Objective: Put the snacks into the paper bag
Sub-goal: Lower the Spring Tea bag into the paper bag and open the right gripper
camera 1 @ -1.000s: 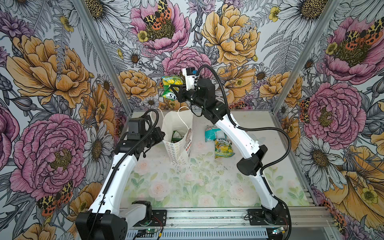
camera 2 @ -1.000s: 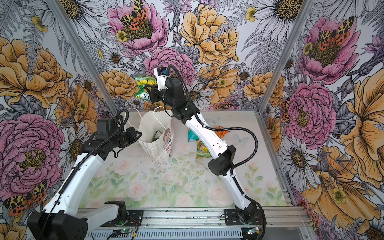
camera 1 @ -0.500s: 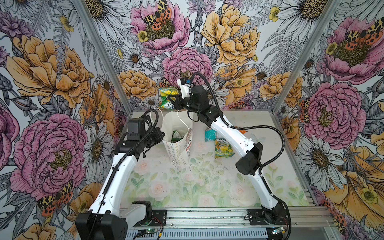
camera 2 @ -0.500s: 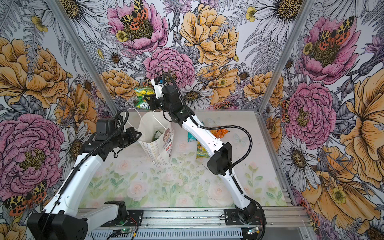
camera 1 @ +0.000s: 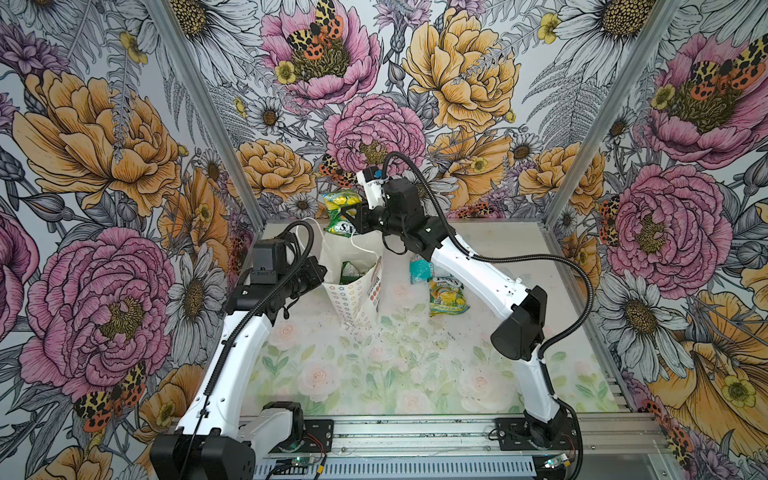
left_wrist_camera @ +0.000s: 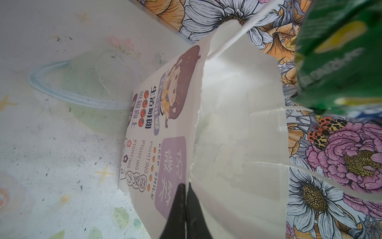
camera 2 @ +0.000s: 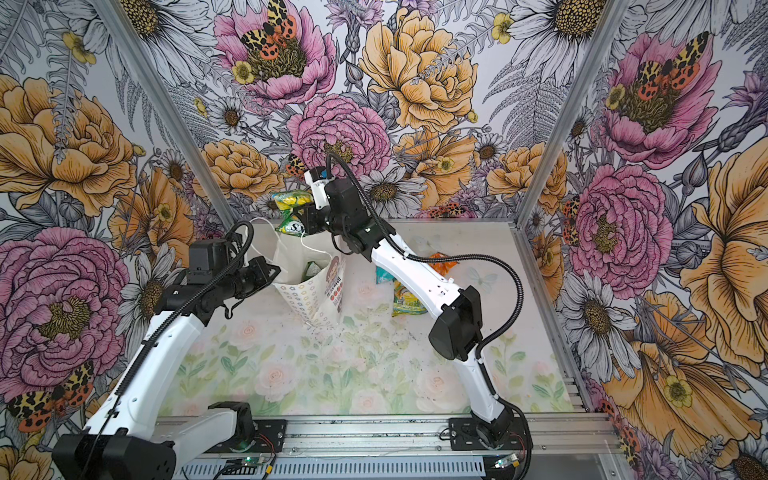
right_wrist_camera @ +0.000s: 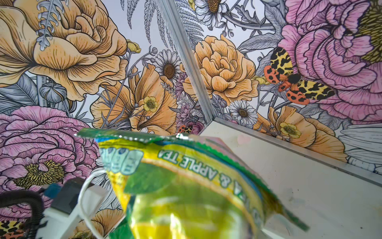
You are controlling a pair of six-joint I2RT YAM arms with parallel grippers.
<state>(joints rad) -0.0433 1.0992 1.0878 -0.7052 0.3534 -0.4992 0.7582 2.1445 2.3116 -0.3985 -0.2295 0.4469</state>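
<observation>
The white paper bag [camera 1: 353, 293] [camera 2: 307, 297] stands upright at the back left of the table with its mouth open. My left gripper [camera 1: 322, 272] [left_wrist_camera: 185, 198] is shut on the bag's rim [left_wrist_camera: 237, 124]. My right gripper [camera 1: 354, 216] [camera 2: 305, 217] is shut on a green-yellow snack packet [camera 1: 340, 211] [camera 2: 292, 211] [right_wrist_camera: 186, 186], which hangs just above the bag's back edge and hides the fingers in the right wrist view. A green packet [camera 1: 351, 270] lies inside the bag. On the table right of the bag lie a teal-white packet [camera 1: 419, 270], a green-yellow packet [camera 1: 446, 296] and an orange packet [camera 2: 442, 262].
Flower-printed walls close in the table at the back and on both sides; the bag stands near the back left corner post [right_wrist_camera: 186, 62]. The right arm's forearm [camera 1: 469, 266] stretches over the loose packets. An aluminium rail [camera 1: 415, 432] runs along the front edge.
My right gripper has come down and slightly left with the green-yellow packet, from high against the back wall to just over the bag's mouth. The left gripper and the bag have stayed still.
</observation>
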